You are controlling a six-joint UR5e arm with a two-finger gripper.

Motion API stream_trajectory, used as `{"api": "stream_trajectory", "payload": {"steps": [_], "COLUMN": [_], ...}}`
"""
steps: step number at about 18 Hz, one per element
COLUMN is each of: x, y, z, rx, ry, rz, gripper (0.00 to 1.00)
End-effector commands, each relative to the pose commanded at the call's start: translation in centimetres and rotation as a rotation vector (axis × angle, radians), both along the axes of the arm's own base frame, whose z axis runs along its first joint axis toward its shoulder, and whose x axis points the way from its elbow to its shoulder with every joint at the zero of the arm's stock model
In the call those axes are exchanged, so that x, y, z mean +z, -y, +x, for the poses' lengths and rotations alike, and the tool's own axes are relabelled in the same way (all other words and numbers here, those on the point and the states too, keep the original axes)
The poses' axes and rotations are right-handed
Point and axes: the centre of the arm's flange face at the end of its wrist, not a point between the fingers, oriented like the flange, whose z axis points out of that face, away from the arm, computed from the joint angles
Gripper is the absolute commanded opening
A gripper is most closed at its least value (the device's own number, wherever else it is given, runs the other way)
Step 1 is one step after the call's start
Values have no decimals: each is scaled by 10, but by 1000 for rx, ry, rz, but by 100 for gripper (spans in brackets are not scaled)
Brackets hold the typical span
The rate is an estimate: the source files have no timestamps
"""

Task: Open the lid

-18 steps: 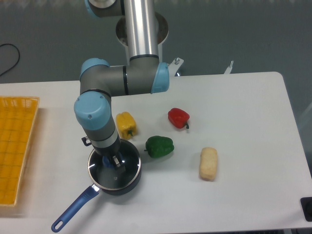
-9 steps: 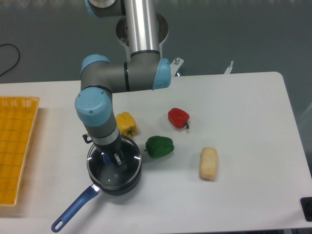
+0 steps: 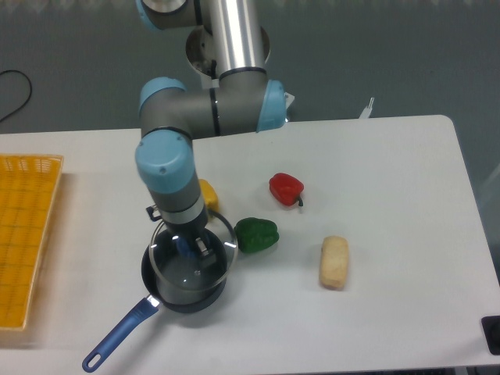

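While clamped on the blue knob, gripper (image 3: 193,247) holds lid (image 3: 194,251) just above saucepan (image 3: 183,291), offset up-right.

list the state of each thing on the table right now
lid: lifted off the saucepan, held by its blue knob
gripper: shut on the lid's knob
saucepan: upright on the table, uncovered, handle toward the camera
yellow pepper: on the table, partly hidden by the arm
green pepper: lying on the table
red pepper: lying on the table
bread: lying flat
yellow tray: flat at the table's edge
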Motion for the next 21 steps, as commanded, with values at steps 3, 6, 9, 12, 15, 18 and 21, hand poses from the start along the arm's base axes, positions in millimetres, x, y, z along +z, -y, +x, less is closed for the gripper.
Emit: {"api": "stream_trajectory", "payload": {"steps": [3, 6, 9, 12, 15, 18, 21], "x": [2, 13, 12, 13, 14, 14, 14], "y": [14, 35, 51, 73, 91, 106, 112], "z": [-22, -45, -64, -93, -112, -127, -134], "rx": [-5, -17, -40, -63, -89, -100, -101], "ry": [4, 10, 22, 23, 36, 41, 43], "rz": [-8, -17, -31, -34, -47, -52, -55], "gripper": [63, 63, 63, 63, 63, 63, 63]}}
